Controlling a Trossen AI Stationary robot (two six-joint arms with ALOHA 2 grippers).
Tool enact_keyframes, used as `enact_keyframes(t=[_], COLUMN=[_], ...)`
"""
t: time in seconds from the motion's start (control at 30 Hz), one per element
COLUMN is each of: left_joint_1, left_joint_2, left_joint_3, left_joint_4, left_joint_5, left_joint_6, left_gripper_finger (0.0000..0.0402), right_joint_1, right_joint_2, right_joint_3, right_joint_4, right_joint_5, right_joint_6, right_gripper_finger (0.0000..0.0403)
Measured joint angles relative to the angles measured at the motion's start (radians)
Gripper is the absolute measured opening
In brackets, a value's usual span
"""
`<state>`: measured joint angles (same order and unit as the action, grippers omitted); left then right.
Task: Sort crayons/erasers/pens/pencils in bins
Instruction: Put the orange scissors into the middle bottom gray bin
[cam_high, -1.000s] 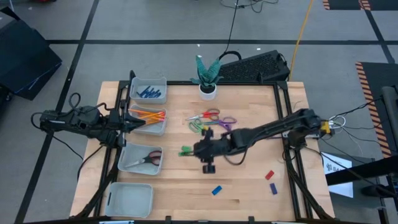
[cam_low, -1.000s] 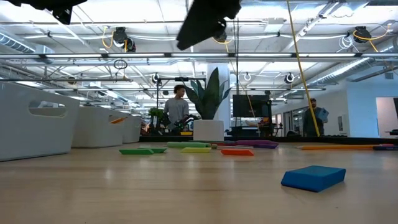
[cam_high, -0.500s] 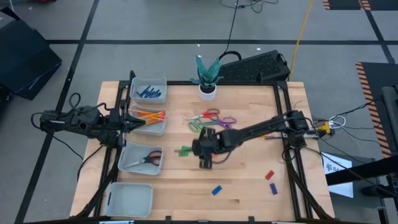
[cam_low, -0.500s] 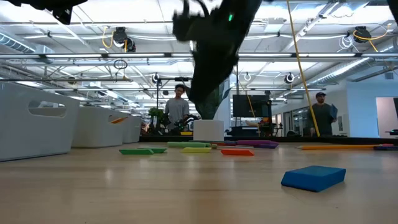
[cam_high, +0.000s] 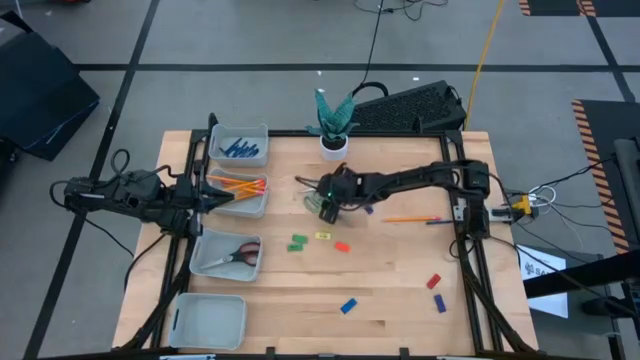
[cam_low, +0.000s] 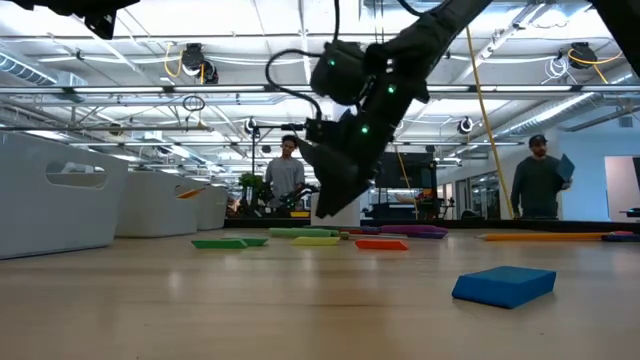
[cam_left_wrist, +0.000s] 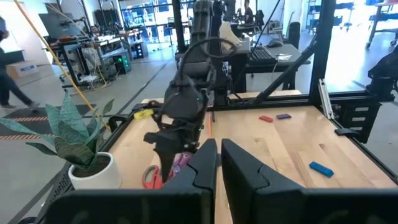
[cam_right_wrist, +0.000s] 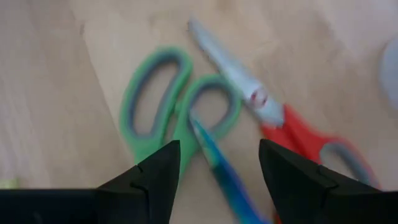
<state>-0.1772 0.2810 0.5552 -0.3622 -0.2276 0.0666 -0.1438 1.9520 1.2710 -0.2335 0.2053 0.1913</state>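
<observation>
Wooden counter (cam_high: 400, 290), lab hall behind. Right gripper (cam_high: 328, 207) half open, empty, directly over green scissors (cam_right_wrist: 168, 109); handles lie between jaws. Erasers (cam_high: 320, 241) just beyond, toward front. Left gripper (cam_high: 222, 197) pressed together over pencils (cam_high: 238, 186) bin (cam_high: 262, 205).

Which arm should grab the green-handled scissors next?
Right. The right gripper hangs open directly over the green-handled scissors at mid-table. The left gripper sits at the pencil bin on the table's left edge, farther off.
</observation>
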Motion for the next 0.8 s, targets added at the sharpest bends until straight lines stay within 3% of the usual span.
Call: enact_keyframes(t=[0.2,0.33,0.47,0.63,0.8], left_joint_1=[0.000,0.000,0.000,0.000,0.000], left_joint_2=[0.000,0.000,0.000,0.000,0.000], left_joint_3=[0.000,0.000,0.000,0.000,0.000], left_joint_4=[-0.001,0.005,0.000,0.000,0.000], left_joint_5=[0.000,0.000,0.000,0.000,0.000], left_joint_6=[0.000,0.000,0.000,0.000,0.000], left_gripper_finger=[0.0028,0.0028,0.0028,0.0028,0.0028], right_joint_1=[-0.049,-0.044,-0.017,0.002,0.044], right_joint_2=[-0.068,-0.211,-0.445,-0.794,-1.140], right_joint_3=[-0.036,-0.044,-0.145,-0.366,-0.584], right_joint_4=[-0.026,-0.082,-0.030,0.073,0.055], right_joint_5=[-0.128,-0.156,-0.161,-0.158,-0.159], right_joint_6=[-0.147,-0.223,-0.260,-0.235,-0.234], right_gripper_finger=[0.0212,0.0212,0.0212,0.0212,0.0198])
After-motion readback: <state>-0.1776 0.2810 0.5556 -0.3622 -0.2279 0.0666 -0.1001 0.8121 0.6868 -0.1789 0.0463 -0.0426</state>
